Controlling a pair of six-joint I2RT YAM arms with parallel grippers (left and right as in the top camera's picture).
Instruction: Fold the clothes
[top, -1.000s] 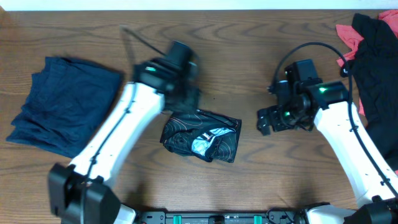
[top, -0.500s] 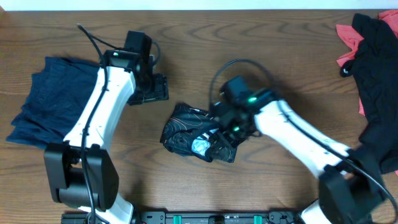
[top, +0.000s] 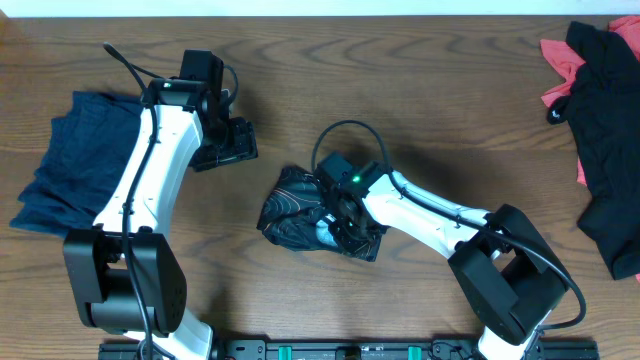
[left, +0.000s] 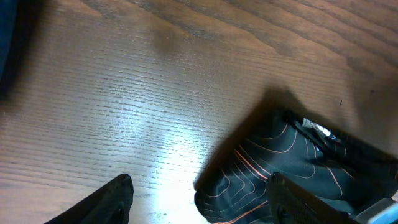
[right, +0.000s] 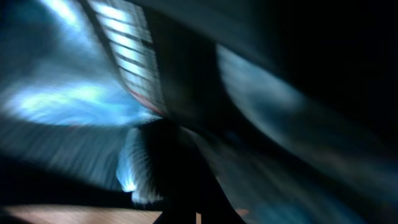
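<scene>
While the bundle is being opened out, it should be gripped and pulled, not pressed flat.
Table (top: 420, 80): matte woodgrain.
Navy garment (top: 80, 170): creased, far left.
Black-and-coral garment (top: 600, 120): limp heap, far right.
Jersey (top: 292, 208): thin, slick, contour-lined, bundled at centre.
Right gripper (top: 342, 218): down on jersey; fingers shut.
Left gripper (top: 235, 148): fingers spread, nothing held.

No lettering on the black jersey (top: 292, 208) is legible.
</scene>
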